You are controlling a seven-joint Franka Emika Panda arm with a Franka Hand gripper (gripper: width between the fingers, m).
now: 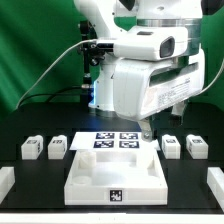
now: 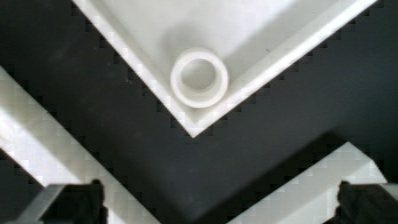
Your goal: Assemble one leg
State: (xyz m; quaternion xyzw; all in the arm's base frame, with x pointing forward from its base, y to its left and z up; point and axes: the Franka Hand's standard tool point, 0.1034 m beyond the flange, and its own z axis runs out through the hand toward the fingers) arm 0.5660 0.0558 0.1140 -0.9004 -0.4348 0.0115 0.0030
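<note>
- Step in hand (my judgement): approach before the first pick. No leg is lifted and nothing is fitted yet.
- Gripper (image 1: 147, 127) hangs low over the black table (image 1: 40, 175), at the exterior view's right edge of the marker board (image 1: 112, 141).
- Jaws are spread wide with nothing between them. In the wrist view the dark fingertips (image 2: 68, 200) stand well apart over white pieces.
- Leg (image 1: 171, 146) lies on the table near the gripper, on the exterior view's right, not touching it.
- Other legs (image 1: 57, 146): one further to the exterior view's right, two at its left, all loose on the table.
- Tray-like base (image 1: 80, 185) sits in front of the marker board, walls raised.
- Wrist view shows a white corner (image 2: 267, 40) carrying a ring socket (image 2: 199, 78). I cannot tell for certain which piece it belongs to.
- Next move (judgement): travel sideways to the leg, square the jaws across its narrow faces, descend, then close.
- Materials: the legs are blocky matte white plastic with dark printed marker tags, and look rigid. The smooth faces may slip if gripped off-centre.
- The table is matte black. The socket is round, with a smooth raised rim.
</note>
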